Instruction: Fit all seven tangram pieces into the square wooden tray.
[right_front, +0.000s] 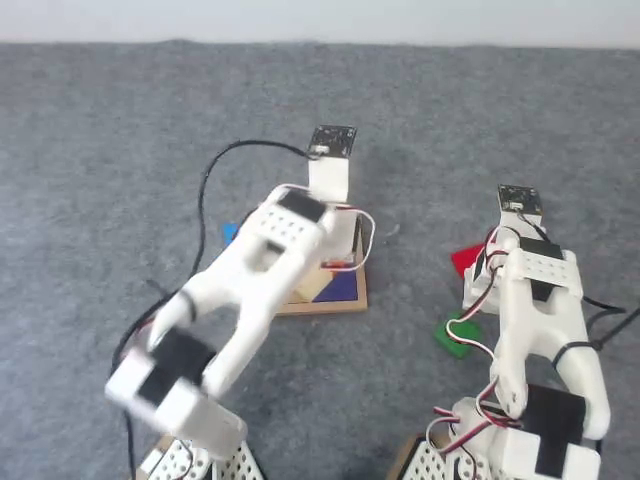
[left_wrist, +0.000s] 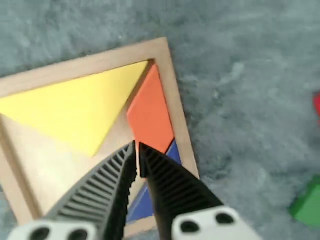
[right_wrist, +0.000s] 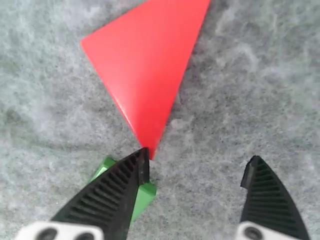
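- Over the tray's corner, the left gripper (left_wrist: 136, 146) hangs with its jaws pressed together on nothing. Its tips sit just above the seam where the orange piece (left_wrist: 150, 117) meets the blue piece (left_wrist: 172, 154).
- Both of those pieces lie flat inside the wooden tray (left_wrist: 172, 85), tight along one rim. The yellow triangle (left_wrist: 75, 110) fills the space next to the orange piece, up to the corner.
- Bare wood shows beside the yellow triangle, so the tray is partly filled.
- Well apart from the tray, the right gripper (right_wrist: 197, 167) is spread wide and grasps nothing. It hovers low over the grey carpet (right_front: 120, 150).
- One of its fingertips sits right at the sharp corner of the red triangle (right_wrist: 150, 70). The green piece (right_wrist: 145, 194) lies under that same finger.
- A loose blue piece (right_front: 230, 233) shows on the carpet just beside the tray, half hidden by the arm.
- My reading of the step: three pieces are seated, and the red triangle looks like the next pickup.
- That pickup calls for moving the open jaws forward so they straddle the triangle across a narrow part, then closing on its edges.
- The red triangle is a thin, flat, smooth slab lying flush on the pile. It will likely be hard to get under, and a pinch near the point could slip off.
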